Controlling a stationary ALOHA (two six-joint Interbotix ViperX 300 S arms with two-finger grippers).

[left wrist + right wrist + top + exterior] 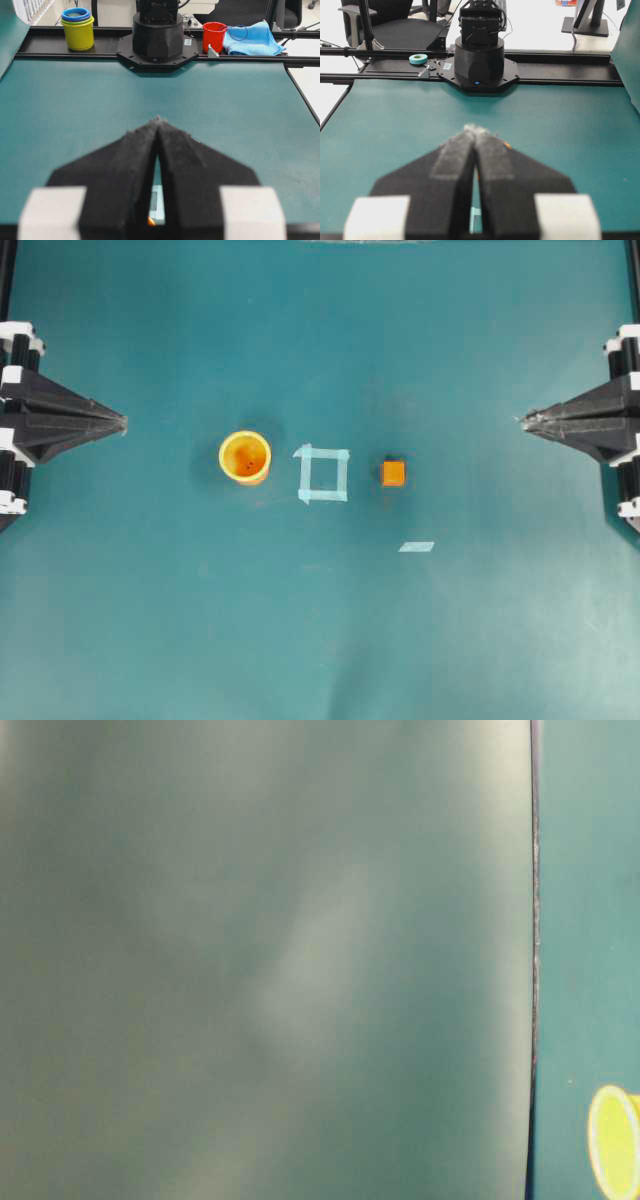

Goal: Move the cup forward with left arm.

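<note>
Resting at the far left edge of the overhead view, the left gripper [122, 423] points toward the middle of the teal worktop [320, 640] with its black fingers pressed together at the tips, closed on nothing. In the left wrist view the same gripper [158, 120] shows its two fingers meeting at the front, with only a thin slit between them farther back.

Right of it, well apart from the fingertips, the cup [245, 457] stands upright on the worktop, its mouth open upward and its inside a darker orange. Just beside the cup on its right lies a tape square [324, 473] of pale blue strips, apart from the cup. Right of the square sits a small orange cube [393, 473], near the tape but not touching it. A loose tape strip [416, 546] lies lower down, below and to the right of the cube.

At the far right edge the right gripper [522, 421] mirrors the left one, its fingers likewise shut and empty, pointing inward. The right wrist view shows that gripper [476, 129] with its padded fingers touching at the tips.

The table-level view is mostly a blurred grey-green surface; a yellow rim shows at its lower right corner, too partial to identify.
</note>
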